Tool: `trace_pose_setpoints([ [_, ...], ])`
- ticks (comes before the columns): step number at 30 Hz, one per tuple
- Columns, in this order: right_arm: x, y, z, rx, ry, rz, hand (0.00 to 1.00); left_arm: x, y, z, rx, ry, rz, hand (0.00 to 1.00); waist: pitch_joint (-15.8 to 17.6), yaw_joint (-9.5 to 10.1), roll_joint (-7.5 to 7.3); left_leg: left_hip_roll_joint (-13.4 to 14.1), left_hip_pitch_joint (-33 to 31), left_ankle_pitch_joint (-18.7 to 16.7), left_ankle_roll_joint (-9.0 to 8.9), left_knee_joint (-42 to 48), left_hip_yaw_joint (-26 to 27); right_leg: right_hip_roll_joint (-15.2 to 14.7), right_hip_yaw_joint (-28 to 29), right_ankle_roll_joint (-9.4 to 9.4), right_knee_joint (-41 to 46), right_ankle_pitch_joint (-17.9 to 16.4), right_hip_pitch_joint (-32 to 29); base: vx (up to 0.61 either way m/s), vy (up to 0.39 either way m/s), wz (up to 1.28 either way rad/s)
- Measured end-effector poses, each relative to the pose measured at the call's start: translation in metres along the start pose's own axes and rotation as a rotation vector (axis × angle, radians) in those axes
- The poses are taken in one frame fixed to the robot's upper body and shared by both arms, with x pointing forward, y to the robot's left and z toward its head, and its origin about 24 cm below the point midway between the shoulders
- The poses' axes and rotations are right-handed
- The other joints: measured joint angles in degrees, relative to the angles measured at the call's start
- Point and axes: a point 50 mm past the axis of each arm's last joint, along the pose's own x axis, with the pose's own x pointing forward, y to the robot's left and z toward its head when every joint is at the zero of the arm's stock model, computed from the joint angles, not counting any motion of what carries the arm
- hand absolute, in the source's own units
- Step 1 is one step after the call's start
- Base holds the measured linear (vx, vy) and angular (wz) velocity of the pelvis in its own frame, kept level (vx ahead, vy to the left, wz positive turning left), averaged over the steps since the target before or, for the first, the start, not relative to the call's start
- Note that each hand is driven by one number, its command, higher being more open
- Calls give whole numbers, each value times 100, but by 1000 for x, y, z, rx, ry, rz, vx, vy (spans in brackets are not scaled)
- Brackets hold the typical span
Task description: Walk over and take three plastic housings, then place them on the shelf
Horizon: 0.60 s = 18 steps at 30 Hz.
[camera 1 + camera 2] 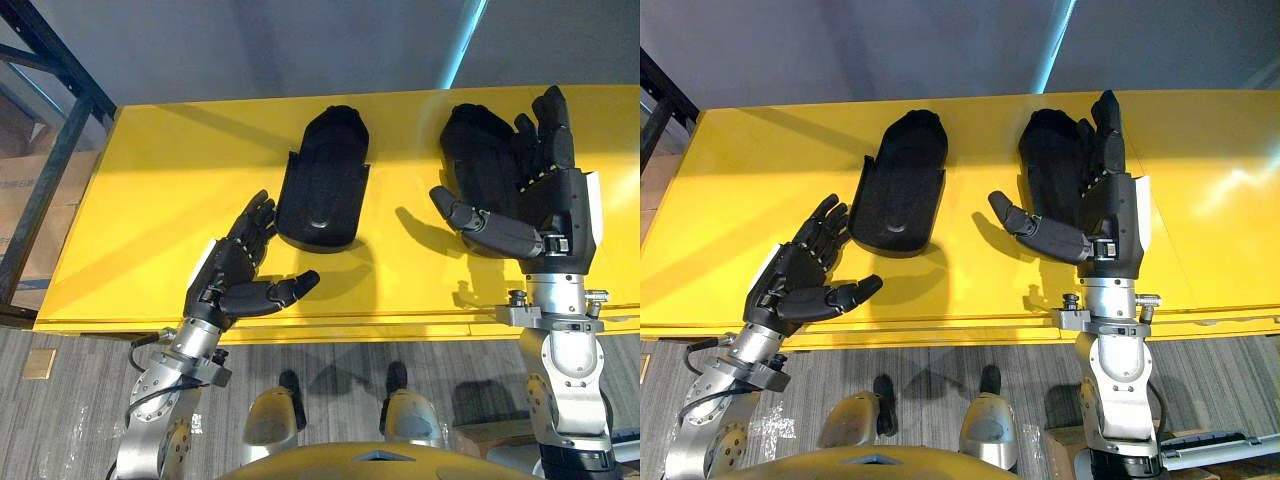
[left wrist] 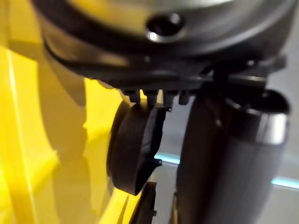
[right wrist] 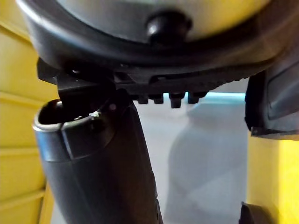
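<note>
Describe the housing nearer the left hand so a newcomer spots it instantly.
On the yellow table lie two black plastic housings. Yours is the left housing, just beyond the left hand. It lies in full view, while the right housing is partly hidden behind the right hand.

Holds the dark fingered left hand open at near left, thumb spread rightward; holds the dark right hand farther right, fingers straight, thumb out leftward.
</note>
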Motion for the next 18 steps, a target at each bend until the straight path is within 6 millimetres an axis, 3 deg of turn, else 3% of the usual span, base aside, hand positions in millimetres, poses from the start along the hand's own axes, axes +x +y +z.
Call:
trace_pose_setpoints([
  [9,-5,1,-3,-2,28,19,100,-1,-2,-4,-7,39,-7,100,-144,14,26,-27,62,75,-10,-145,2,-3,-7,7,-74,13,25,0,0,0],
  [15,-5,1,-3,-3,34,40,100,-8,8,-6,46,63,170,100,-284,22,18,-23,172,94,-31,-250,4,20,-13,11,-140,16,138,4,-5,-1],
  [18,7,5,-1,8,9,45,100,-11,19,0,85,20,322,100,-328,32,-57,-24,179,130,-45,-307,-44,38,-63,18,-206,45,189,-13,-17,7],
])
